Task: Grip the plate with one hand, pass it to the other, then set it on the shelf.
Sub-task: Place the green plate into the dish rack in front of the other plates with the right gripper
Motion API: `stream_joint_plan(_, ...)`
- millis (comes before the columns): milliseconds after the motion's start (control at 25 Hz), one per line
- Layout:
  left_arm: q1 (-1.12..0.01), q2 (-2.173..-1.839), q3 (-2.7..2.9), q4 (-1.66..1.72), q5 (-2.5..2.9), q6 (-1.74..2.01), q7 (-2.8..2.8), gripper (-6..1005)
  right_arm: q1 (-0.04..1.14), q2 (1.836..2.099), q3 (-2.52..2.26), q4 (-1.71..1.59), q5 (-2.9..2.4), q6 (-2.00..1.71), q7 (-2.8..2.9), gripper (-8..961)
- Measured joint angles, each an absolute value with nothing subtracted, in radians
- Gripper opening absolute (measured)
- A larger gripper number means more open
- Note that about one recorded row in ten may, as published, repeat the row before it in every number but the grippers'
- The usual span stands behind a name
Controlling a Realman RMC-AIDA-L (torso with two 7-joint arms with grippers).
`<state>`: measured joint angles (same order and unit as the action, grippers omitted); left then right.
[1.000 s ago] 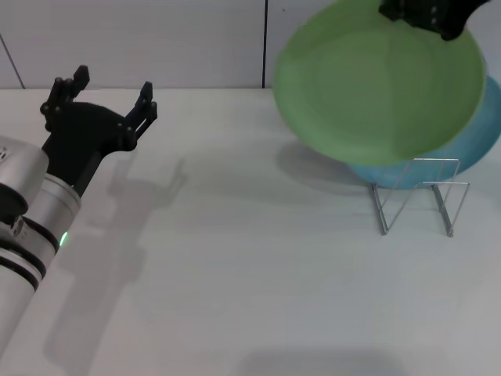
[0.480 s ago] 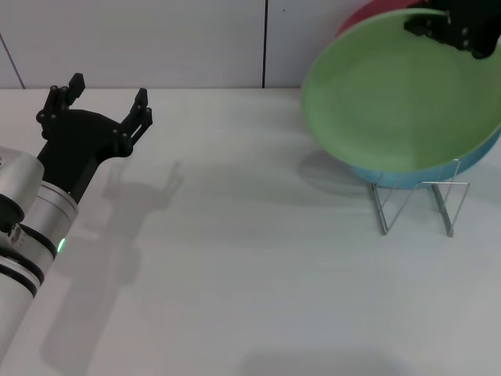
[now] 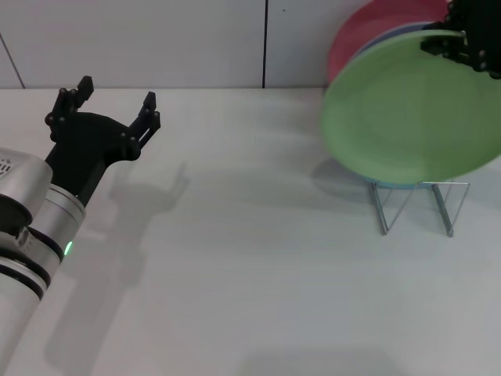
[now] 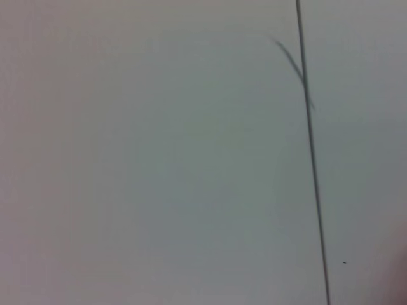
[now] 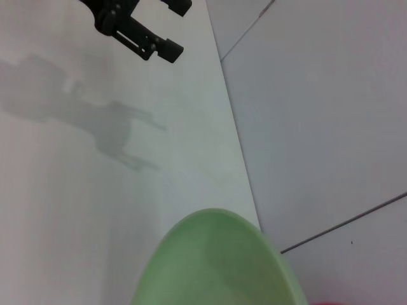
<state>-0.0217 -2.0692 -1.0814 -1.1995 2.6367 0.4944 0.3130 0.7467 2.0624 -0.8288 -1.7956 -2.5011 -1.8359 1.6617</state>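
Observation:
The light green plate (image 3: pixel 411 117) hangs nearly upright at the right of the head view, its lower edge just above the wire shelf (image 3: pixel 415 202). My right gripper (image 3: pixel 448 43) is shut on the plate's upper rim at the top right. The plate's rim also shows in the right wrist view (image 5: pixel 216 267). My left gripper (image 3: pixel 115 99) is open and empty, held above the table at the far left, well apart from the plate. It shows far off in the right wrist view (image 5: pixel 137 25).
A pink-red plate (image 3: pixel 364 35) and a lavender plate's edge (image 3: pixel 391 37) stand in the shelf behind the green plate. The white table (image 3: pixel 235 258) runs back to a grey wall with a dark seam (image 3: pixel 264 43). The left wrist view shows only a plain surface.
My right gripper has carried the green plate to the right and lower, toward the shelf's front, uncovering the pink-red plate and hiding the turquoise one. My left gripper has barely moved.

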Motion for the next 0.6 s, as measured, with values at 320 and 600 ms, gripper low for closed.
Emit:
stream_joint_plan(320, -0.032, -2.071, -1.062, -1.199, 2.627, 0.489, 0.313, 868, 0.717, 2.067, -0.786, -1.793, -2.499, -1.833, 1.596, 65)
stream_joint_plan(600, -0.049, -2.071, -1.055, -1.197, 2.622, 0.488, 0.313, 868, 0.677, 2.074, -0.764, -1.791, -2.497, -1.823, 1.545, 65)
